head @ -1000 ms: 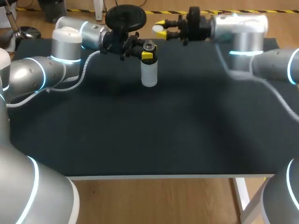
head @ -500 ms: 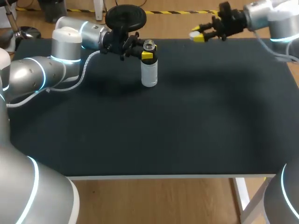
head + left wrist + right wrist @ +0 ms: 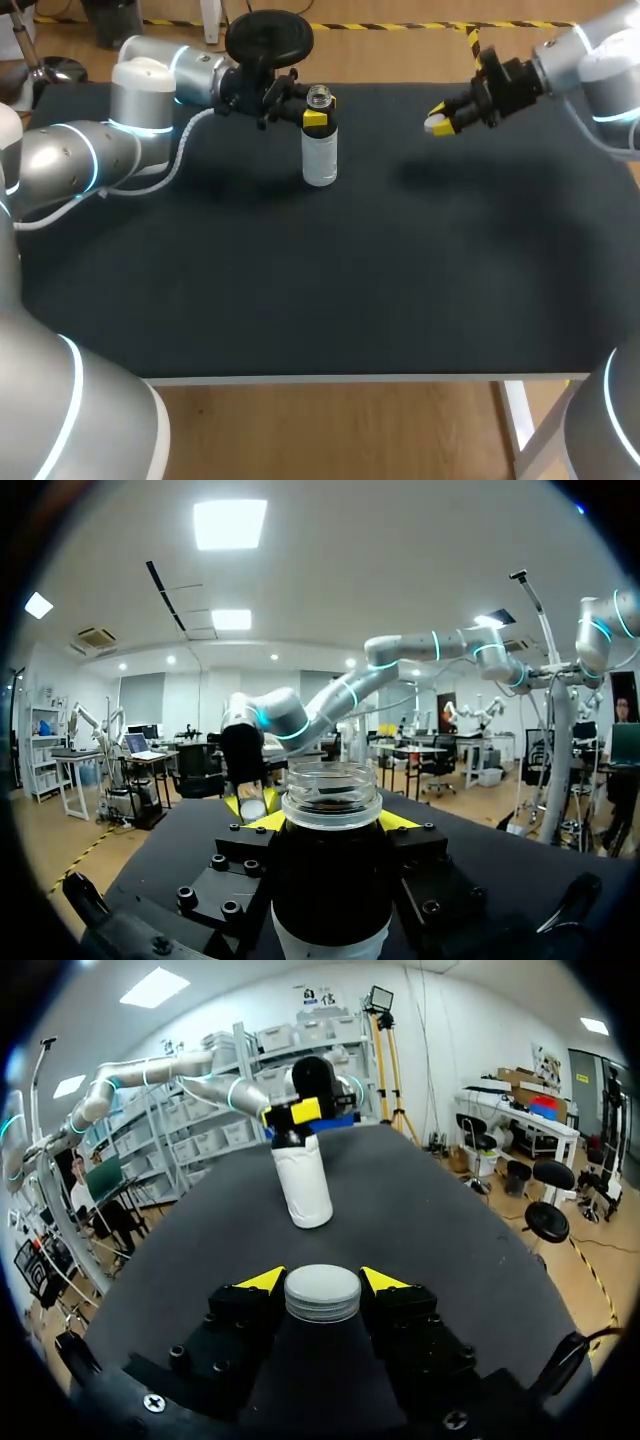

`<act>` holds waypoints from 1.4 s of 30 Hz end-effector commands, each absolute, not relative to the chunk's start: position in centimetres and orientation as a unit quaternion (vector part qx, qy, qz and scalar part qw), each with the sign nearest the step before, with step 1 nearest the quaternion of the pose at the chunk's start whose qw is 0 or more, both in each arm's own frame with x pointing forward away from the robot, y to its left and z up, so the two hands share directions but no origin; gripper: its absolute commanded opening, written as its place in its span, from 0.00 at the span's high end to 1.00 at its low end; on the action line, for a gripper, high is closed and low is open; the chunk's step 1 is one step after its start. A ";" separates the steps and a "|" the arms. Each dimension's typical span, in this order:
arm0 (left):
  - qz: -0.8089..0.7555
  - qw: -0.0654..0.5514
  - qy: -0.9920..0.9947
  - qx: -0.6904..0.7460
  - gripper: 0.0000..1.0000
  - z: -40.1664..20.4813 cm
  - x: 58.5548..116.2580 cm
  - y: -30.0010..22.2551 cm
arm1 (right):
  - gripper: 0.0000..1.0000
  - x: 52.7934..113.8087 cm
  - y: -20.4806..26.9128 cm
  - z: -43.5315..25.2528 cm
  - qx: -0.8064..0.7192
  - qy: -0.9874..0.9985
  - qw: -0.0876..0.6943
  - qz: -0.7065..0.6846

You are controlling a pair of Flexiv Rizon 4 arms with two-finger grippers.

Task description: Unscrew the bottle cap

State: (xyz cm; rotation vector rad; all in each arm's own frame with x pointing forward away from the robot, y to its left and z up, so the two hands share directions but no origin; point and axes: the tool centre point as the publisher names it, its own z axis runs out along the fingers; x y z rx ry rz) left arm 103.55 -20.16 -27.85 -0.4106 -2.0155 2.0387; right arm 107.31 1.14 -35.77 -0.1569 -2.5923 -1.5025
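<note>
The bottle [image 3: 319,155] stands upright on the black table [image 3: 320,290], toward its far edge and a little left of the middle. Its pale, translucent body rests on the surface and its threaded mouth is open and bare. The left gripper [image 3: 312,112] comes in from the side and is clamped on the bottle's neck just under the rim. In the left wrist view a yellow tip presses in on each side of the neck, with the glassy rim rising just above them. The cap [image 3: 436,124], a white ribbed disc, is off the bottle and pinched in the right gripper [image 3: 441,123], which hangs above the table's far right part, with its shadow on the cloth beneath it. In the right wrist view the cap sits flat between the two yellow tips, touched by both from opposite sides, its top facing the camera. From that view the bottle lies ahead of the right gripper's fingers across a stretch of bare table, with the left gripper's yellow tips showing at its neck. Cap and bottle are well apart, with the cap to the bottle's right and at about the height of its neck.
</note>
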 end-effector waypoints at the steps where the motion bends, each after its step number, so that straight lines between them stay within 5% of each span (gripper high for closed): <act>1: 0.698 0.123 -0.691 -0.142 1.00 -27.8 103.6 -20.1 | 1.00 107.0 1.2 -37.0 -0.063 -0.872 0.055 -0.482; 14: 0.698 0.123 -0.691 -0.142 1.00 -27.8 103.6 -20.1 | 0.98 107.2 0.4 -39.8 -0.079 -0.882 0.050 -0.462; 16: 0.698 0.123 -0.691 -0.142 1.00 -27.8 103.6 -20.1 | 0.56 107.2 0.4 -40.0 -0.081 -0.882 0.052 -0.462; 18: 0.698 0.123 -0.691 -0.142 1.00 -27.8 103.6 -20.1 | 0.00 107.3 0.3 -40.1 -0.085 -0.881 0.054 -0.462; 30: 0.698 0.123 -0.691 -0.142 0.99 -27.8 103.6 -20.1 | 0.00 108.0 -0.1 -38.8 -0.117 -0.856 0.043 -0.502; 31: 0.698 0.123 -0.691 -0.142 0.56 -27.8 103.6 -20.1 | 0.00 108.0 -0.1 -38.6 -0.123 -0.849 0.043 -0.512; 32: 0.698 0.123 -0.691 -0.142 0.00 -27.8 103.6 -20.1 | 0.00 108.1 -0.2 -38.2 -0.127 -0.843 0.041 -0.521; 42: 0.698 0.123 -0.691 -0.142 0.00 -27.8 103.6 -20.1 | 0.00 108.1 -0.2 -38.2 -0.127 -0.843 0.041 -0.521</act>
